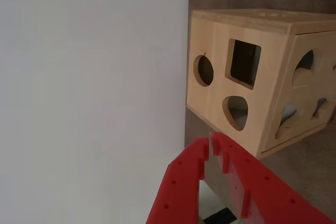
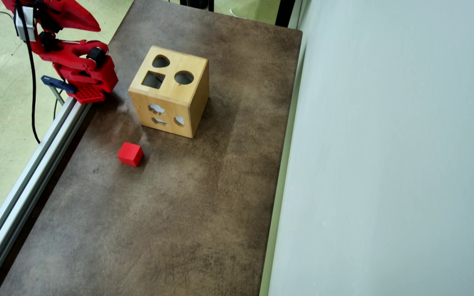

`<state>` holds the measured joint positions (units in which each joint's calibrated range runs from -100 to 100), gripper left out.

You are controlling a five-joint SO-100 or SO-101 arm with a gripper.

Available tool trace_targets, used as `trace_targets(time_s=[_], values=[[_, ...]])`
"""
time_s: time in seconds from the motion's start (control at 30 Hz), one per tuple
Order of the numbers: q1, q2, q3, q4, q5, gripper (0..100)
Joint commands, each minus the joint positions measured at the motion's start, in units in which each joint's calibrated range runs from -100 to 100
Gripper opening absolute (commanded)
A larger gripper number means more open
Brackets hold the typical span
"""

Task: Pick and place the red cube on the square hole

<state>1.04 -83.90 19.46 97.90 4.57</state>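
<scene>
The red cube lies on the brown table in the overhead view, in front of and a little left of the wooden shape-sorter box. The box's top face has a square hole, a round hole and a teardrop hole. My red arm is folded at the table's top left corner, well away from the cube. In the wrist view my gripper is shut and empty, pointing toward the box and its square hole. The cube is out of the wrist view.
A pale grey wall panel runs along the table's right side in the overhead view and fills the left of the wrist view. An aluminium rail edges the table's left side. The box's front face has more shaped holes.
</scene>
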Motion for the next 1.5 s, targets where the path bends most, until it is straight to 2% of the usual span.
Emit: trace_targets(time_s=[0.0,0.23,0.53,0.97,1.13,1.23,1.47], values=[[1.71,9.55,-6.13,0.17,-0.05,1],[9.58,26.36,-16.60,0.17,0.49,1],[21.17,38.25,-17.76,0.09,1.07,1],[38.63,53.88,-17.85,0.09,20.61,1],[41.68,58.80,-17.85,-1.68,27.55,1],[41.68,60.84,-17.85,-5.14,29.26,1],[40.86,68.91,-17.76,-9.64,28.91,1]])
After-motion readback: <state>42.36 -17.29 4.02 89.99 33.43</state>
